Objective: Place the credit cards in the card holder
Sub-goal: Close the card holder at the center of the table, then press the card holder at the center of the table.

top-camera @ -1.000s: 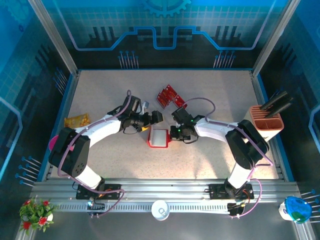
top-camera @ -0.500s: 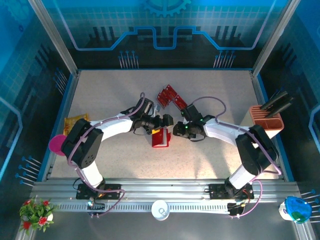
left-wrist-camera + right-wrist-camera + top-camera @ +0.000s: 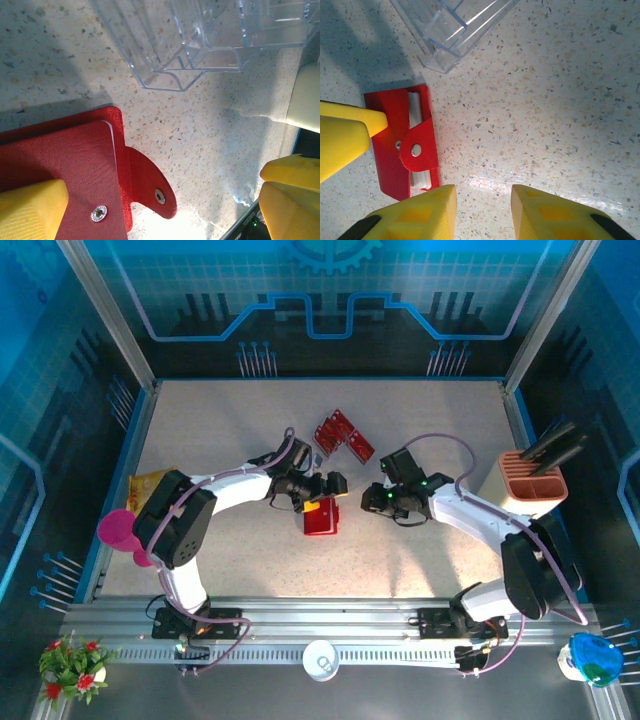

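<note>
The card holder (image 3: 322,518) lies folded shut on the speckled table, a red wallet with a snap flap (image 3: 150,185); white pocket edges show at its side (image 3: 417,112). The credit cards (image 3: 342,435), red, lie in a small heap farther back. My left gripper (image 3: 325,490) hangs open over the holder's back edge; one yellow finger (image 3: 30,210) is over the red cover, the other (image 3: 290,195) over bare table. My right gripper (image 3: 380,498) stands open to the right of the holder, with only table between its fingertips (image 3: 483,197).
A clear plastic stand (image 3: 200,40) sits just behind the holder. A salmon-pink box (image 3: 533,490) with black items stands at the right edge. A yellow snack packet (image 3: 150,482) and a pink cup (image 3: 117,528) are at the left edge.
The holder, open with its white inside showing a second ago, now lies closed. My right gripper opened and drew back to the right. My left gripper moved in over the holder.
</note>
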